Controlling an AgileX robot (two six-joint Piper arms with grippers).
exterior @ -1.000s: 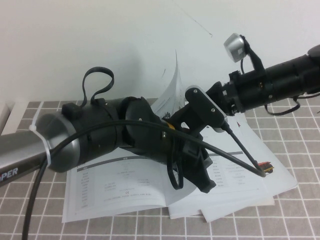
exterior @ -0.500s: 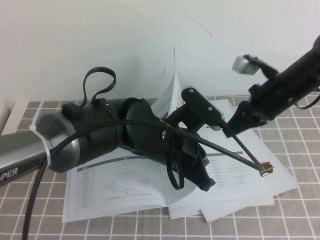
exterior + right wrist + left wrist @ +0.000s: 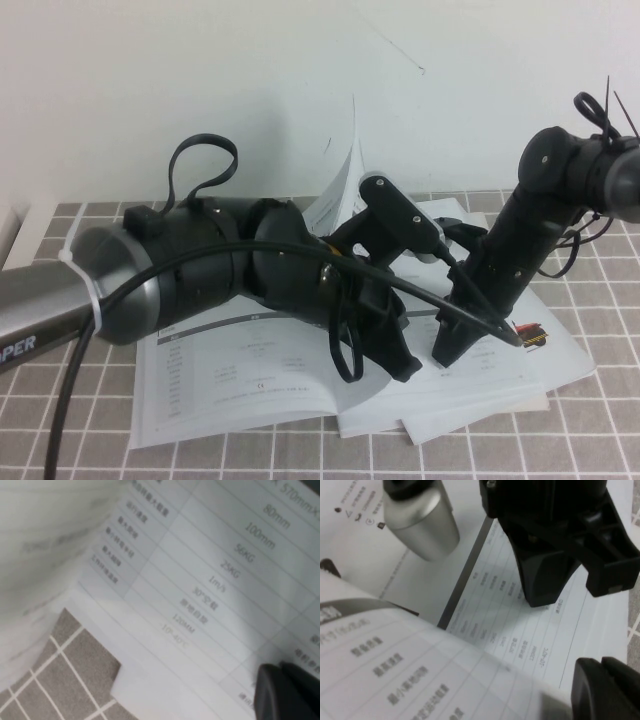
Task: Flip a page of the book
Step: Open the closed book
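Observation:
The book (image 3: pixel 250 370) lies open on the tiled cloth. One page (image 3: pixel 345 170) stands upright behind my left wrist. In the left wrist view the same page (image 3: pixel 380 665) runs close across the front and ends at my left gripper (image 3: pixel 602 690), whose fingers are shut together on its edge. In the high view my left gripper (image 3: pixel 400 360) points down over the book's middle. My right gripper (image 3: pixel 447 352) is shut, and its tip rests on the right-hand leaf with the table. It also shows in the right wrist view (image 3: pixel 287 692) and in the left wrist view (image 3: pixel 545 575).
Loose white sheets with a red-black picture (image 3: pixel 530 335) stick out under the book at the right. The grey tiled cloth (image 3: pixel 75 670) covers the table, and a white wall stands close behind. The left arm's cable (image 3: pixel 200 160) loops above its wrist.
My right arm swung down from high at the right and set its gripper tip on the right-hand leaf. My left arm stayed put. The upright page shifted slightly.

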